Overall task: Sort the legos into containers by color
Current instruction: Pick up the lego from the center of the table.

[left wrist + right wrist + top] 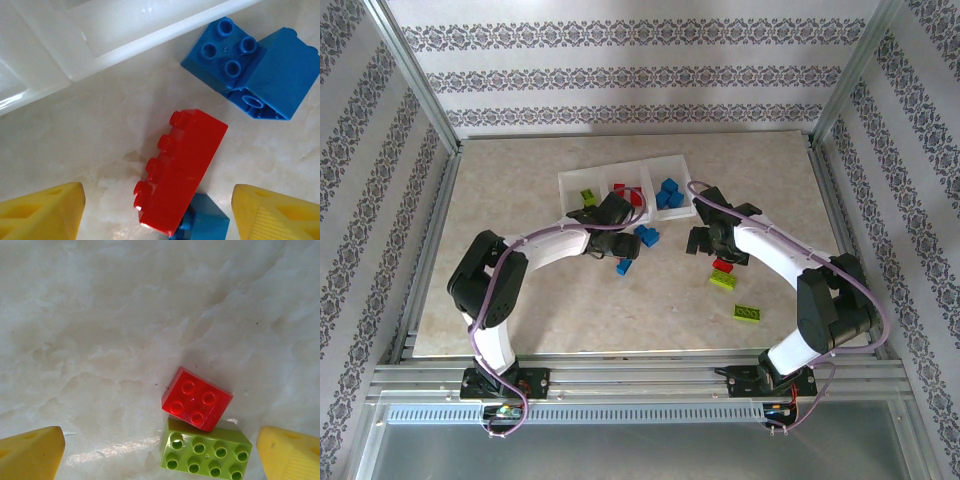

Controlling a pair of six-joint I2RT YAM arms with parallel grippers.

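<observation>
High rear camera looks down on the table; both wrist cameras view it closely.

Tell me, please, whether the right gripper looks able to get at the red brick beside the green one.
Probably yes: the right gripper hangs open above the red brick, nothing between them, though the green brick touching it may crowd one finger.

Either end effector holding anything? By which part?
Nothing held. Left end effector open, clear of the red brick; right end effector open too.
</observation>
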